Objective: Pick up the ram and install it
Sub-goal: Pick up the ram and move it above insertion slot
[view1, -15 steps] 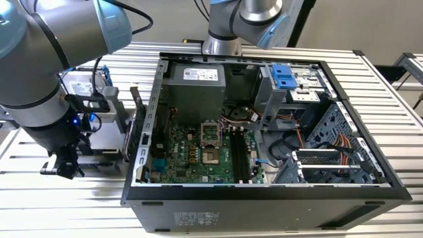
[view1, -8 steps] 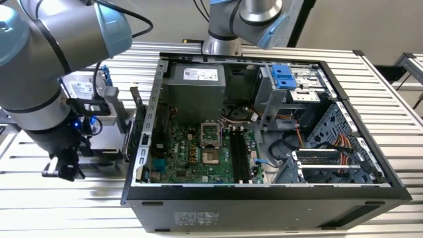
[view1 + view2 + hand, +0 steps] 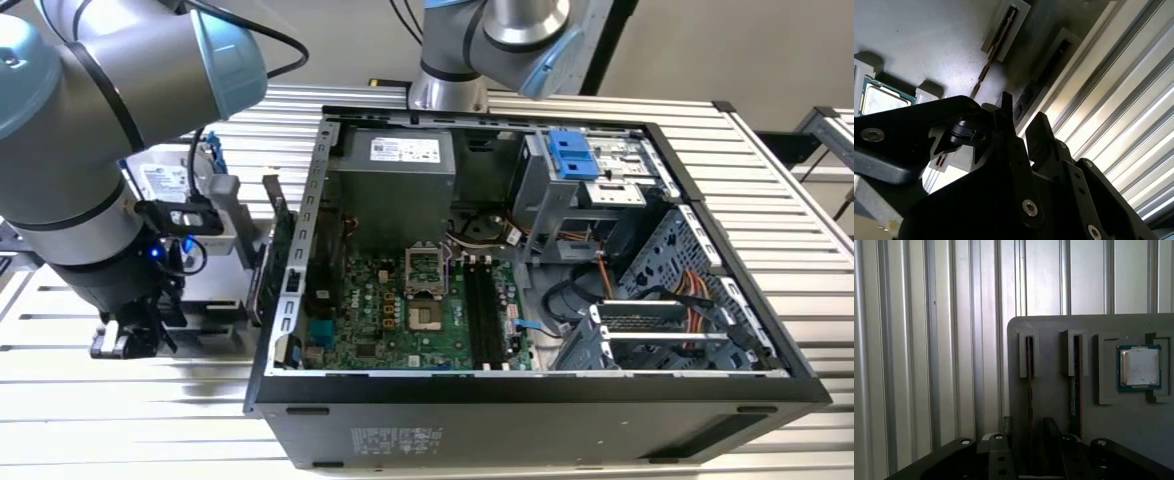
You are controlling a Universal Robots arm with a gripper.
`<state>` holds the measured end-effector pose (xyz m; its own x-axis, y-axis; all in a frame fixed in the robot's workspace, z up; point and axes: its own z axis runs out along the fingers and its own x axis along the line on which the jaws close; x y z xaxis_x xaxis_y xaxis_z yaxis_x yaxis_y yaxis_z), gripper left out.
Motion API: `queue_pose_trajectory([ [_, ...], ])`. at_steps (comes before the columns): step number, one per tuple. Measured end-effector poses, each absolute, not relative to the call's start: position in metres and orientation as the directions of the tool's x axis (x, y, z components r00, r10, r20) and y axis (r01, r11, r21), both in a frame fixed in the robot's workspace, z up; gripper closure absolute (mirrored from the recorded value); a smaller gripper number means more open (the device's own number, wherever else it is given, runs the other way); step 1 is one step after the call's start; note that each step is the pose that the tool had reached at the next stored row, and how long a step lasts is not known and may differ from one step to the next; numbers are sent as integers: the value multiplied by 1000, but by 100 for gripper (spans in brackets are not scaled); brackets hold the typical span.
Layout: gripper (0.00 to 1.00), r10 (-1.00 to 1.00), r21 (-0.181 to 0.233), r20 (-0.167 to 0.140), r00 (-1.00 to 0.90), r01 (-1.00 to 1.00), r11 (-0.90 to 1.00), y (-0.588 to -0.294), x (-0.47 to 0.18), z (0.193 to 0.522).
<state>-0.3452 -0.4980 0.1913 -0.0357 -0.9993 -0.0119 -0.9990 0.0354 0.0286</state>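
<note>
Gripper (image 3: 1028,422) | jaws apart | over ram (image 3: 1030,375) | in grey holder (image 3: 1054,405)

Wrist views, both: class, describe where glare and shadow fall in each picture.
In the second wrist view, glare whitens the ribbed metal table and the gripper stands in dark silhouette; in the first wrist view, light is even, the processor chip shining pale on the grey tray.
</note>
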Motion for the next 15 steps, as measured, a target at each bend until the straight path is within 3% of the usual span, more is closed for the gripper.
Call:
queue_pose_trajectory([
  [15, 0, -999, 29, -19, -36, -999, 35, -498, -345, 190],
])
